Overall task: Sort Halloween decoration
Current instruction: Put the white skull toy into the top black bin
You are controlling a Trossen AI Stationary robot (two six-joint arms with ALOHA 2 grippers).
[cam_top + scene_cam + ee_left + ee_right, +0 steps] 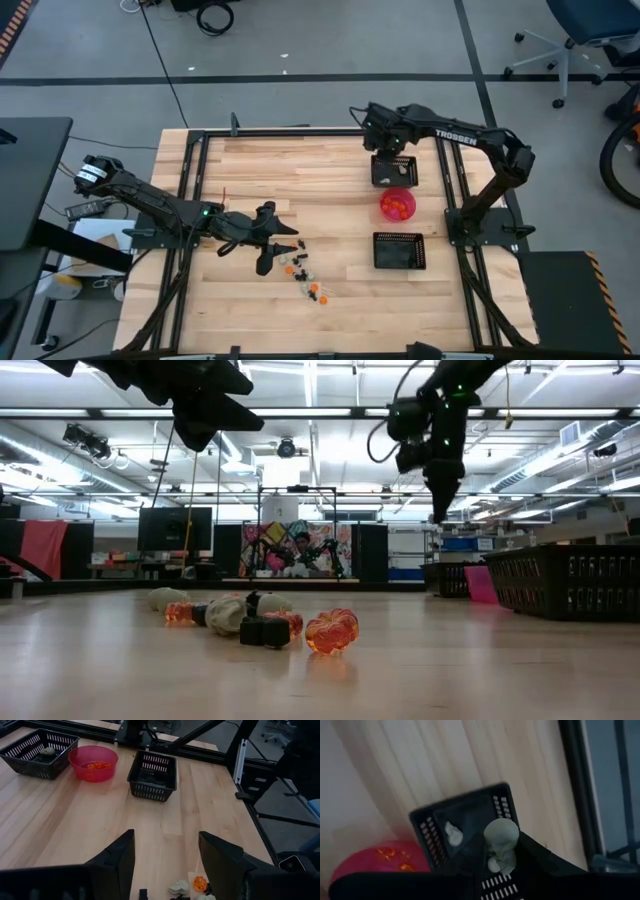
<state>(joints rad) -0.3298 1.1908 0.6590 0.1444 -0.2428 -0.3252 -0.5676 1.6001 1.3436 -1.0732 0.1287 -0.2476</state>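
Orange pumpkin trinkets (331, 631) are scattered beneath the spread left end effector (282, 248); a cream skull (500, 842) is clamped by the right end effector (506, 862) over the far tray (393, 170).

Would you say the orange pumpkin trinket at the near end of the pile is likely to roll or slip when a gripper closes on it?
Probably both. The orange pumpkin trinket looks rounded and lobed, so it may roll if nudged. Its glossy, translucent surface suggests hard plastic, likely slippery. Being so tiny, it is probably very light.
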